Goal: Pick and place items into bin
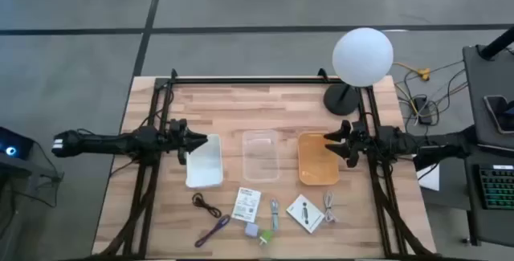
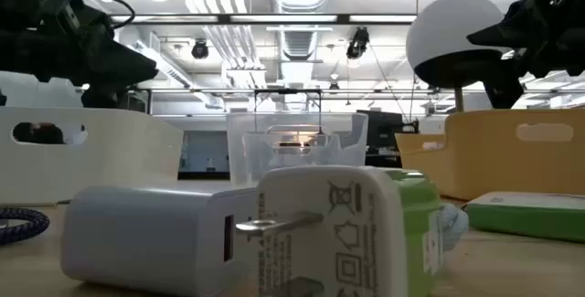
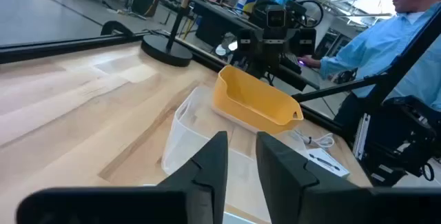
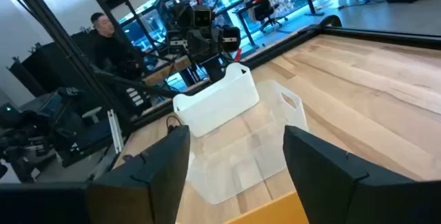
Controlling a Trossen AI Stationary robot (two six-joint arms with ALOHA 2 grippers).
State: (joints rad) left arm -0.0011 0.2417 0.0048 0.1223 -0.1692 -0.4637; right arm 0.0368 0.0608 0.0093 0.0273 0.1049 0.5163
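In the high view, 3 rectangular trays stand in a row across the middle of the light wooden slatted table [image 1: 265, 100]: a white plastic tray [image 1: 205, 161] at centre left, a clear plastic tray [image 1: 261, 155] in the middle, and a yellow-orange plastic tray [image 1: 316, 161] at centre right.

The left gripper [image 1: 201, 142] sits at the left of the frame, its tip over the upper left corner of the white plastic tray. In the left wrist view its 2 dark fingers [image 3: 212, 162] stand close together with only a narrow slit between them, holding nothing. The right gripper [image 1: 331, 144] sits at the right of the frame, its tip over the upper right part of the yellow-orange plastic tray. In the right wrist view its fingers [image 4: 162, 156] are spread wide and empty.

The items lie along the lower middle of the high view, below the trays and apart from both grippers. From left to right: a coiled black cable [image 1: 207, 205], a purple cable [image 1: 214, 230], a white printed flat packet [image 1: 246, 205], a small lavender cube-like piece [image 1: 252, 230] touching a small green cube-like piece [image 1: 263, 234], a pale greenish cable [image 1: 275, 214], a second white printed flat packet [image 1: 305, 213] lying tilted, and a coiled white cable [image 1: 329, 207].

A white globe lamp on a black round base [image 1: 361, 56] stands at the upper right of the table.
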